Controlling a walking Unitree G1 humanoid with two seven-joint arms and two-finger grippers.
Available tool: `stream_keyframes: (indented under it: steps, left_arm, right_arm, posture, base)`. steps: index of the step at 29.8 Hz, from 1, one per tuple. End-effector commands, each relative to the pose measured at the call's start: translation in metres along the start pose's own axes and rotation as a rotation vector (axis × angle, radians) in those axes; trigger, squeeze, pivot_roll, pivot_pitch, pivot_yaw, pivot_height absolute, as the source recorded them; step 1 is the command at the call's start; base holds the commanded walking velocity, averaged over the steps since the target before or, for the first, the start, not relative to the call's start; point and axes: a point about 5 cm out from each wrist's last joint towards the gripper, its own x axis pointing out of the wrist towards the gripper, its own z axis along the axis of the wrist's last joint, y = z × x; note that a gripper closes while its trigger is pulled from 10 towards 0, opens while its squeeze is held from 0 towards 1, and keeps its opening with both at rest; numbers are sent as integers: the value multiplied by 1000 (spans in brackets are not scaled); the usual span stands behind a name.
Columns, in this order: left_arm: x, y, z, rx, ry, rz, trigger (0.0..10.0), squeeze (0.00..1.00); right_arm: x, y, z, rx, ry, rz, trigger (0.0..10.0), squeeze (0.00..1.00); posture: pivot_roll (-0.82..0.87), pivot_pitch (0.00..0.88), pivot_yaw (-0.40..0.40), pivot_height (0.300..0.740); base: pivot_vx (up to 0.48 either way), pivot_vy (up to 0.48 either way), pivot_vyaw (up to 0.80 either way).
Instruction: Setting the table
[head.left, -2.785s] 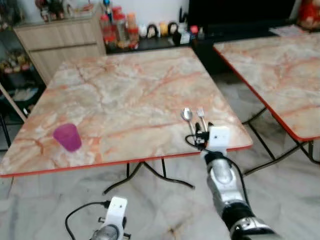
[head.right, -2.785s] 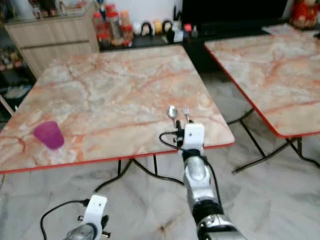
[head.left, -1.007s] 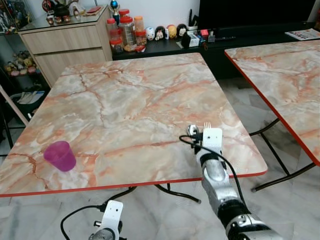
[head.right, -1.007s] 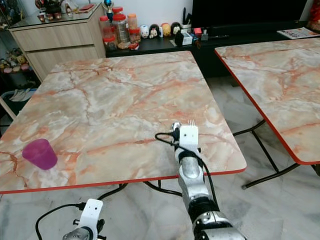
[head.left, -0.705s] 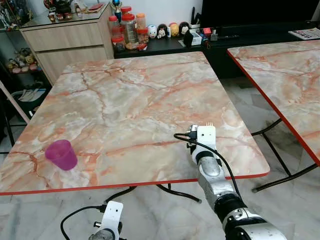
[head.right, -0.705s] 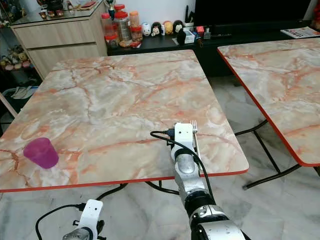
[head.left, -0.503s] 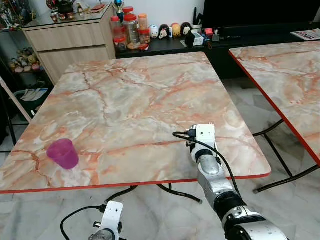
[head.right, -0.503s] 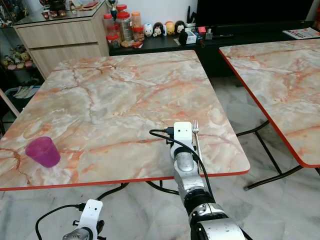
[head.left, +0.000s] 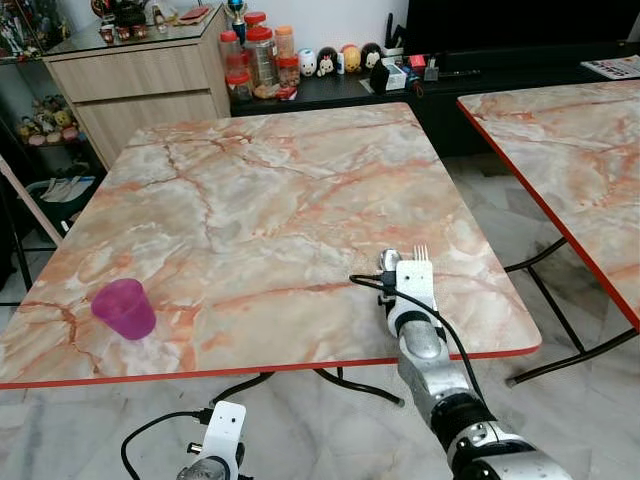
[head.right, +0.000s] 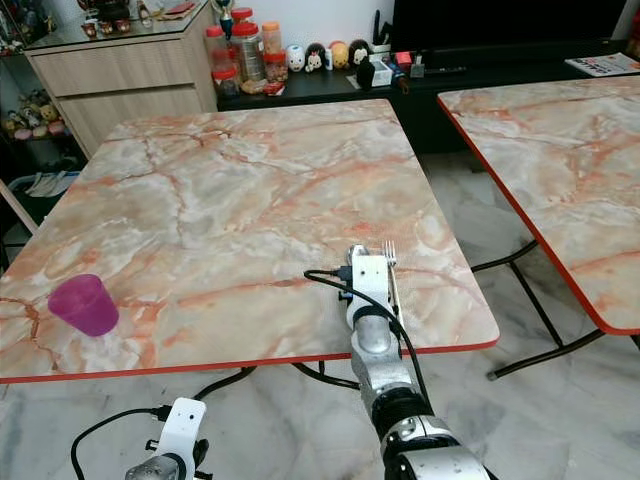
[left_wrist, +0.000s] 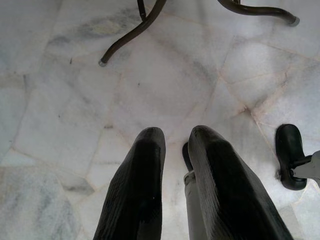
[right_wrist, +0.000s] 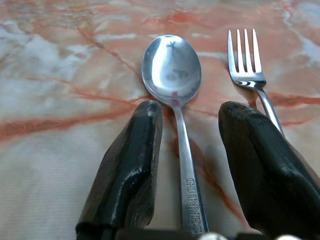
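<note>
Right gripper (right_wrist: 192, 150) lay low on the table (head.left: 250, 200) near its front right edge, fingers parted, straddling the spoon (right_wrist: 175, 90) handle without gripping it. Fork (right_wrist: 247, 65) lay just beside the spoon, parallel. Cup (head.left: 124, 308) stood well apart. Left gripper (left_wrist: 175, 145) hung over the floor, slightly parted, empty.

glossy metal spoon (right_wrist: 172, 70) and fork (right_wrist: 245, 60) on smooth marble-look table (head.left: 250, 200).

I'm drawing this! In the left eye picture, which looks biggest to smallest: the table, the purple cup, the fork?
1. Table, by far the biggest.
2. Purple cup.
3. Fork; only its tines peek out past the right gripper.
</note>
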Motion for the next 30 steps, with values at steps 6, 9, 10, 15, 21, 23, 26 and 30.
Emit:
stream_keyframes:
  steps: [6, 9, 10, 15, 21, 23, 26, 30]
  left_arm:
    - [0, 3, 0, 6, 10, 2, 10000, 0]
    - [0, 3, 0, 6, 11, 2, 10000, 0]
    - [0, 3, 0, 6, 11, 2, 10000, 0]
    - [0, 3, -1, 8, 16, 0, 10000, 0]
    - [0, 3, -2, 12, 21, -5, 10000, 0]
    - [0, 3, -2, 12, 21, -6, 10000, 0]
    - [0, 3, -2, 9, 24, -10, 10000, 0]
    - [0, 3, -2, 8, 26, -17, 10000, 0]
  right_arm:
    - [-1, 4, -5, 13, 36, 10, 10000, 0]
    - [-1, 4, -5, 15, 38, 11, 10000, 0]
    - [-1, 4, -5, 15, 38, 11, 10000, 0]
    - [-2, 5, -11, 77, 77, 14, 10000, 0]
    - [-3, 6, -13, 119, 96, 23, 0, 0]
    - [-3, 7, -13, 127, 102, 30, 0, 0]
    - [-3, 7, -13, 131, 103, 34, 0, 0]
    - [-2, 9, -9, 137, 88, 45, 0, 0]
  posture:
    - [-67, 0, 75, 740]
    - [-67, 0, 75, 740]
    - [-67, 0, 75, 740]
    - [-62, 0, 75, 740]
    - [-62, 0, 80, 740]
    - [-62, 0, 80, 740]
    - [-59, 0, 79, 740]
    - [-57, 0, 78, 740]
  base:
    - [0, 0, 0]
    - [0, 0, 0]
    - [0, 0, 0]
    - [0, 0, 0]
    - [0, 0, 0]
    - [0, 0, 0]
    - [0, 0, 0]
    - [0, 0, 0]
